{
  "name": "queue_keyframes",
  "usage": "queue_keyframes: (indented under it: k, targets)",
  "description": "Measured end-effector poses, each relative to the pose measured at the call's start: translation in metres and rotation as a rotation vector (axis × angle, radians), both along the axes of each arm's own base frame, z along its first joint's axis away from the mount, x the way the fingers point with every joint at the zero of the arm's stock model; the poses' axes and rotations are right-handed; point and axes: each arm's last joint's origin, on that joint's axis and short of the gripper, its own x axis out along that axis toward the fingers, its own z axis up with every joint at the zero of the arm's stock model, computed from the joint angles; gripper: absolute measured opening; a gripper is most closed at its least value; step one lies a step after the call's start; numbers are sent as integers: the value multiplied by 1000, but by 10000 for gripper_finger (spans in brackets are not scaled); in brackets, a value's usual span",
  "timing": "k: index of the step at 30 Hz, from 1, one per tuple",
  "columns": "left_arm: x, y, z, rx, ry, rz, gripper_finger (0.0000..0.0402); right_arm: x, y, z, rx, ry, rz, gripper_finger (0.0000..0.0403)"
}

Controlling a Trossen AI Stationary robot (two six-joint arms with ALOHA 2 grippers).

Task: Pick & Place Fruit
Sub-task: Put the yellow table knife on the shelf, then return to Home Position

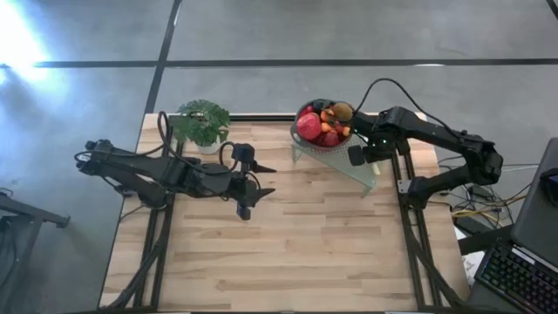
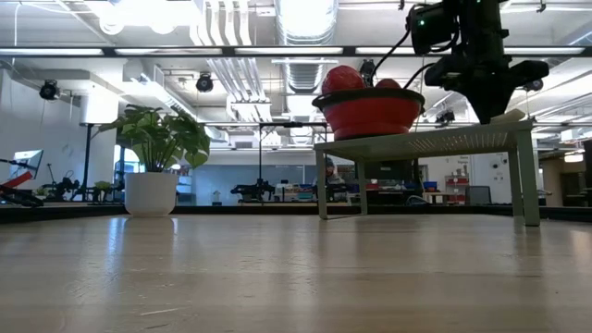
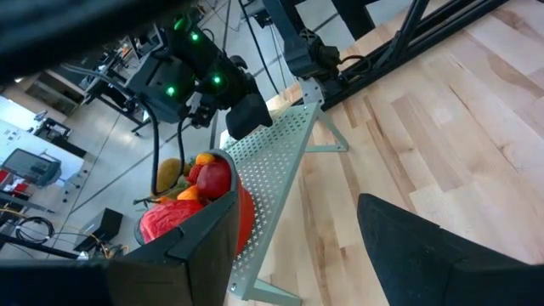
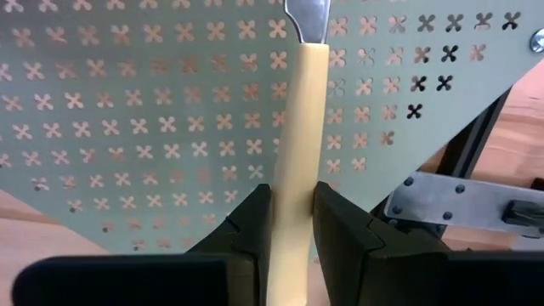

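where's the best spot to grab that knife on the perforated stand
By its pale handle, pinched across the narrow width from above. The knife lies flat on the perforated stand, and the straight slim handle gives parallel sides, away from the metal blade end. The right gripper is already shut on the handle this way.

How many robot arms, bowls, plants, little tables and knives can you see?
Robot arms: 2, left gripper open, right gripper shut on the knife
Red bowl of fruit: 1
Potted plant: 1
Perforated stand: 1
Knife: 1
Total: 6
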Motion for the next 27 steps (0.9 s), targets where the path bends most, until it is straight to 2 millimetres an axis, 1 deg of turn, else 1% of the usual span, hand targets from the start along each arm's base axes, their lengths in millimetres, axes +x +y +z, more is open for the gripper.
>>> queue_keyframes:
  k: [9,13,18,21,27]
  targets:
    - [0,0,0,0,0,0,243,-5,2,5,-12,-21,7,131]
    - [0,0,0,0,0,1,243,-8,4,9,-23,-41,10,148]
    - [0,0,0,0,0,1,243,-16,9,16,-46,-82,15,156]
    - [0,0,0,-1,0,1,243,-21,13,25,-66,-124,27,157]
    - [0,0,0,-23,-4,9,243,-24,28,46,-144,-272,121,135]
